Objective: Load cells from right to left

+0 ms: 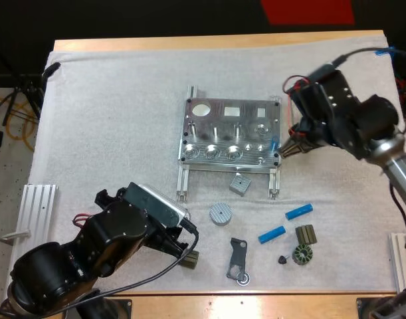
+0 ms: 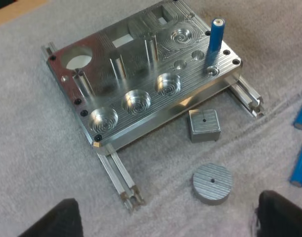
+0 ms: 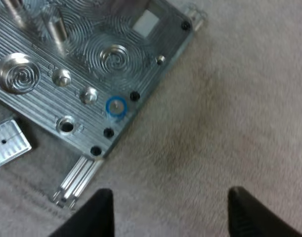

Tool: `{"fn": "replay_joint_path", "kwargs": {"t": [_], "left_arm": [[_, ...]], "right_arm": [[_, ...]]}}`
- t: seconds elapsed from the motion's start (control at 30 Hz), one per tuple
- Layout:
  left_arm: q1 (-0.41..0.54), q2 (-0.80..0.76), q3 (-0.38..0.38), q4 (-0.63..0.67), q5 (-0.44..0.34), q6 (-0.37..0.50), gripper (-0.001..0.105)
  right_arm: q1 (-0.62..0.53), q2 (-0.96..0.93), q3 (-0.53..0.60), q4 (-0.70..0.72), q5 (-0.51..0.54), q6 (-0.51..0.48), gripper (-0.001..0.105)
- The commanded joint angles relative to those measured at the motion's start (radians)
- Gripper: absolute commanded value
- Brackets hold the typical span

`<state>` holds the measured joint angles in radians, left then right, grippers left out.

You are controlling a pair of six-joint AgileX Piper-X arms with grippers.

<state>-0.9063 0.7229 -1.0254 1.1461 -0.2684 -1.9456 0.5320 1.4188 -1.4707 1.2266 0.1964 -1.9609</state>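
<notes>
A metal fixture [image 1: 230, 133] lies in the middle of a white mat [image 1: 109, 133] on a wooden table. One blue cell [image 2: 215, 42] stands upright in a small socket at the fixture's right-hand corner, on the edge nearest the robot. This is the rightmost socket of its row, which suits loading that starts on the right. The two small sockets to the cell's left are empty.

The right pincer [image 1: 292, 147] hovers just off the fixture's right edge, beside the standing cell. In the right wrist view, the fingers stand wide apart over bare mat with nothing between them, and the cell's round top [image 3: 115, 107] is close by. The cell looks seated and released.

The left pincer [image 2: 168, 219] is well back from the fixture on the robot's side. Its fingers are also spread wide and hold nothing. It seems to be parked clear of the work.

The spare blue cells [image 1: 299, 212] lie flat on the mat on the robot's side of the fixture, off its right corner. They are probably within the right arm's reach for the next pick. A small metal block [image 1: 239, 184] and a round metal disc [image 1: 220, 213] also sit on the robot's side of the fixture. Several small dark parts [image 1: 301, 254] sit on the robot's side of the spare cells.
</notes>
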Motion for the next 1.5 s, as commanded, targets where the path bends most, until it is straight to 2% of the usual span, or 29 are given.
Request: {"fn": "replay_joint_path", "kwargs": {"t": [0.0, 0.13, 0.2, 0.3, 0.37, 0.5, 0.63, 0.8, 0.97, 1.2, 1.47], "left_arm": [[-0.001, -0.004, -0.008, -0.007, -0.005, 0.030, 0.071], [-0.001, -0.004, -0.008, -0.007, 0.028, 0.099, 0.071], [-0.001, -0.004, -0.008, -0.007, 0.046, 0.159, 0.071], [-0.001, -0.004, -0.008, -0.015, 0.050, 0.200, 0.071], [-0.001, -0.004, -0.008, -0.035, 0.067, 0.202, 0.071], [-0.001, -0.004, -0.008, -0.128, 0.161, 0.202, 0.071], [-0.001, -0.004, -0.008, -0.200, 0.213, 0.205, 0.071], [-0.001, -0.001, -0.008, -0.224, 0.238, 0.322, 0.071], [-0.001, 0.027, -0.008, -0.224, 0.247, 0.368, 0.071], [-0.001, 0.089, -0.008, -0.224, 0.351, 0.394, 0.071], [-0.001, 0.169, -0.008, -0.224, 0.351, 0.536, 0.071]], "right_arm": [[-0.006, -0.032, -0.003, 0.043, -0.007, 0.039, 0.054], [-0.009, -0.077, -0.003, 0.103, -0.077, 0.078, 0.054], [-0.030, -0.109, -0.003, 0.104, -0.176, 0.122, 0.054], [-0.083, -0.148, -0.003, 0.104, -0.268, 0.150, 0.054], [-0.116, -0.171, -0.003, 0.104, -0.293, 0.161, 0.054], [-0.186, -0.212, -0.003, 0.146, -0.373, 0.169, 0.054], [-0.203, -0.242, -0.003, 0.211, -0.382, 0.167, 0.054], [-0.203, -0.277, -0.003, 0.287, -0.451, 0.171, 0.054], [-0.203, -0.303, 0.004, 0.327, -0.464, 0.178, 0.054], [-0.203, -0.396, 0.143, 0.331, -0.493, 0.185, 0.054], [-0.203, -0.509, 0.255, 0.331, -0.493, 0.211, 0.054]]}}
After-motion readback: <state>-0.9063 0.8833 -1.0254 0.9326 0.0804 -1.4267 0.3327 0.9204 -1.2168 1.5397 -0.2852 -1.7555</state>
